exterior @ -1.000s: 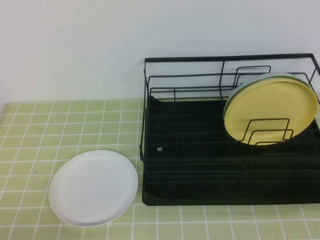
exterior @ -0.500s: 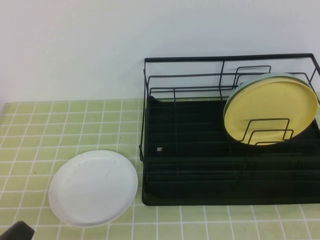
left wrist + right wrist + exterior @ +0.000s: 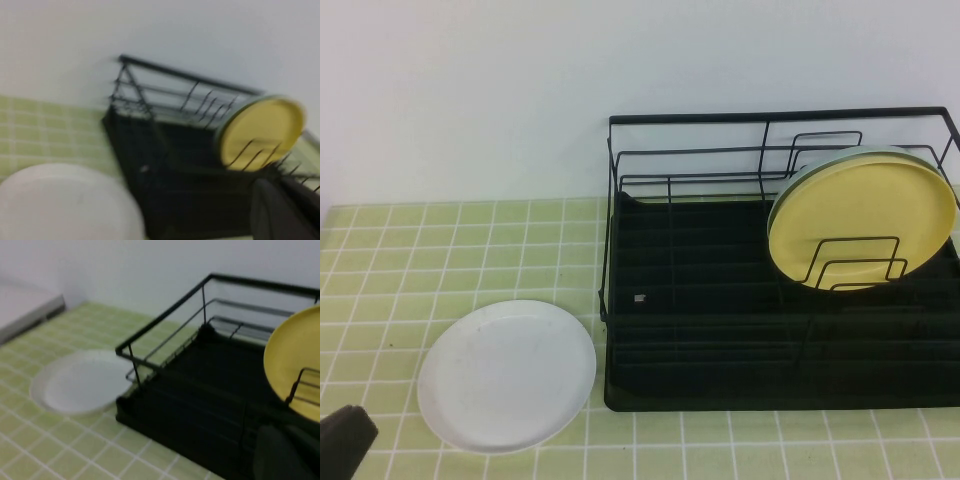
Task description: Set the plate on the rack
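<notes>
Plate [image 3: 507, 375] lies flat on the green tiled table [image 3: 440, 250], just left of the rack [image 3: 720, 330], apart from it. Yellow plate [image 3: 861, 220] stands upright among the rack's right dividers. Left gripper [image 3: 342, 440] shows at the near-left corner, close to the plate; it is empty, finger state cannot be told. Right gripper [image 3: 285, 452] appears only in its wrist view, near the rack; it is empty, finger state cannot be told.

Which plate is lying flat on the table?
The white plate lies flat left of the rack; the yellow plate stands upright inside it.

Probably a kitchen counter: green-tiled surface [image 3: 470, 250], white wall [image 3: 470, 90], black dish rack [image 3: 720, 340] with plates.
</notes>
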Controlling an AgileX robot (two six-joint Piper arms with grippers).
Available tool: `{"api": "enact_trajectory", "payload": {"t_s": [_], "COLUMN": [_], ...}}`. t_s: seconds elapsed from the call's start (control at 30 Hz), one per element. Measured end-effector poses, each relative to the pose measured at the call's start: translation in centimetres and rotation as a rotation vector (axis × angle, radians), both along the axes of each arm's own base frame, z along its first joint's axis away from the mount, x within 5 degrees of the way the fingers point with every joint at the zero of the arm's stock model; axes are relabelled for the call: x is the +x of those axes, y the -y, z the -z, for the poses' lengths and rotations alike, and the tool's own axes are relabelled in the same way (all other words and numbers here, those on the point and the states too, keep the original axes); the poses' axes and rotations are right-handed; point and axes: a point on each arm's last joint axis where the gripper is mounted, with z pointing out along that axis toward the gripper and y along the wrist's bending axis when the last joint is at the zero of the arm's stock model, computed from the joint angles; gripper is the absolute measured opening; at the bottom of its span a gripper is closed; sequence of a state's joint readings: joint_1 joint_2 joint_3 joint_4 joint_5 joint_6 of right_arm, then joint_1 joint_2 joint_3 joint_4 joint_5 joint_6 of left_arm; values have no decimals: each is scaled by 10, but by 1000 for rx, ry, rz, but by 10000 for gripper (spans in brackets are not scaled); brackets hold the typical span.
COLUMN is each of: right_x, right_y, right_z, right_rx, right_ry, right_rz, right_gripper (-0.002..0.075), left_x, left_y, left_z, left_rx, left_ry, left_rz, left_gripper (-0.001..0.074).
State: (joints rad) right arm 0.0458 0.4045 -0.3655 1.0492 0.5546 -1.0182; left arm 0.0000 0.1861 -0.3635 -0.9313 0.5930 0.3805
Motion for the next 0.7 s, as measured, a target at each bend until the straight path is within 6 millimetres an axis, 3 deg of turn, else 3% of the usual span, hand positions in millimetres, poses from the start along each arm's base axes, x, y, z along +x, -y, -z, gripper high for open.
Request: {"api": "enact_trajectory", "payload": {"t_s": [0.17,0.33,0.53,0.7], "right_x": [20,33,27,21], "right_y": [0,-3,-12,-21], "right_z": [-5,-20,-33,-38], "right_rx": [-196,-201,-197,-73], "right_ry": [-91,-173,-250,-280], "right_rz": [-63,-97,-241,-324], "right_gripper": [-2,-2,-2,-2], "left_x": [22,49,88,124], "left_y": [-5,-9,-15,-16], "left_z": [-7,6,19,33], "left_rx": [137,121,208,257], "left_ry": [-104,-296,-502,-647], "left_rz": [-34,-76,-99,-77], "left_gripper": [-3,-3,-3,-1]}}
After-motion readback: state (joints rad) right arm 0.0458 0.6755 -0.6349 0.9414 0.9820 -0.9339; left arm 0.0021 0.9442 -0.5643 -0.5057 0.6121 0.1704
